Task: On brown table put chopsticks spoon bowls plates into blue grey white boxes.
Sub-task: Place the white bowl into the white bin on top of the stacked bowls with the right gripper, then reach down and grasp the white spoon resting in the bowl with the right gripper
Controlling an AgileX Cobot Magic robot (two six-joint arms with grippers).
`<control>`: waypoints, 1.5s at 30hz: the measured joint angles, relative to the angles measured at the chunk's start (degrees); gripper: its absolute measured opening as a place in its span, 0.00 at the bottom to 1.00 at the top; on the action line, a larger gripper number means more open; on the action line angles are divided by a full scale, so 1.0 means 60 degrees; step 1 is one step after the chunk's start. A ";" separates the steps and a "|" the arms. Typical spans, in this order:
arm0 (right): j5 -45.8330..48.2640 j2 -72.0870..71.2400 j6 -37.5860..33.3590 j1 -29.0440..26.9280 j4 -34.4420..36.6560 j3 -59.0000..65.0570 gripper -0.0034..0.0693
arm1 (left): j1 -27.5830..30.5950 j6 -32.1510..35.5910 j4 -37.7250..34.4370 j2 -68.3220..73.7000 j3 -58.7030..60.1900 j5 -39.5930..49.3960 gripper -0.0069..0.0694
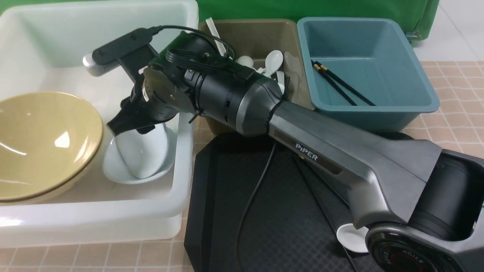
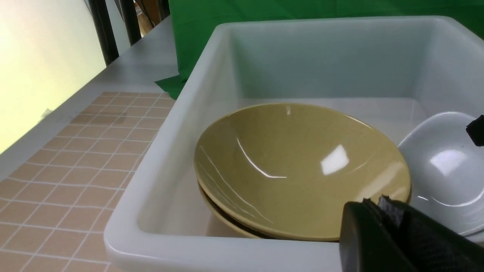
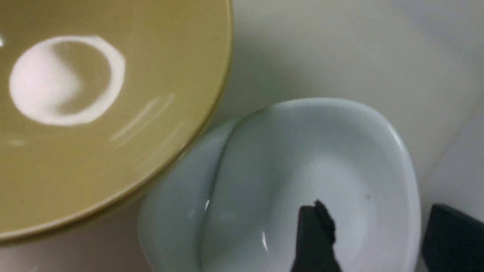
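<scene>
The grey and black right arm (image 1: pixel 340 162) looms closest, reaching into the large white plastic box (image 1: pixel 181 166). Its right claw (image 3: pixel 372 226) is released, fingers spread: one finger (image 3: pixel 314 234) sits inside a glossy white ceramic bowl (image 3: pixel 321 158), the other outside its rim. That bowl leans tilted in a shallower white dish (image 1: pixel 113 170) directly under the claw. Just beside the claw, two stacked olive-yellow bowls (image 1: pixel 45 139) overlap the dish's edge, inside the same box. The left claw (image 2: pixel 376 206) is clenched on nothing, held back in front of the white box. Farther from the right claw, behind its arm, a taupe-grey box (image 1: pixel 257 37) holds white spoons (image 1: pixel 274 60). Beyond that, a blue box (image 1: pixel 363 41) holds black chopsticks (image 1: pixel 340 85). A black textured tray (image 1: pixel 295 226) lies on the brown tiled table (image 1: pixel 453 87).
</scene>
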 joint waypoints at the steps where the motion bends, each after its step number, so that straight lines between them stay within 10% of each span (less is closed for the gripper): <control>1: 0.0362 -0.0068 -0.0306 0.0000 0.0022 -0.0146 0.70 | -0.0004 0.0000 0.0000 0.0000 0.0000 0.0000 0.09; 12: 0.2366 -0.4970 -0.2980 -0.0897 -0.0129 0.1151 0.79 | -0.0004 -0.0246 -0.0415 0.0000 0.0019 -0.0505 0.09; 21: 0.2287 -0.8699 -0.3008 -0.4340 0.0192 1.0232 0.79 | -0.0004 -0.0287 -0.0409 0.0010 0.0693 -0.3062 0.09; 33: -0.1302 -0.8911 -0.3301 -0.4429 0.1211 1.6650 0.78 | -0.0004 -0.0287 -0.0206 0.0010 0.0868 -0.3532 0.09; 45: -0.2659 -0.8326 -0.3142 -0.4381 0.1516 1.6887 0.45 | -0.0004 -0.0278 -0.0113 0.0010 0.0868 -0.3532 0.09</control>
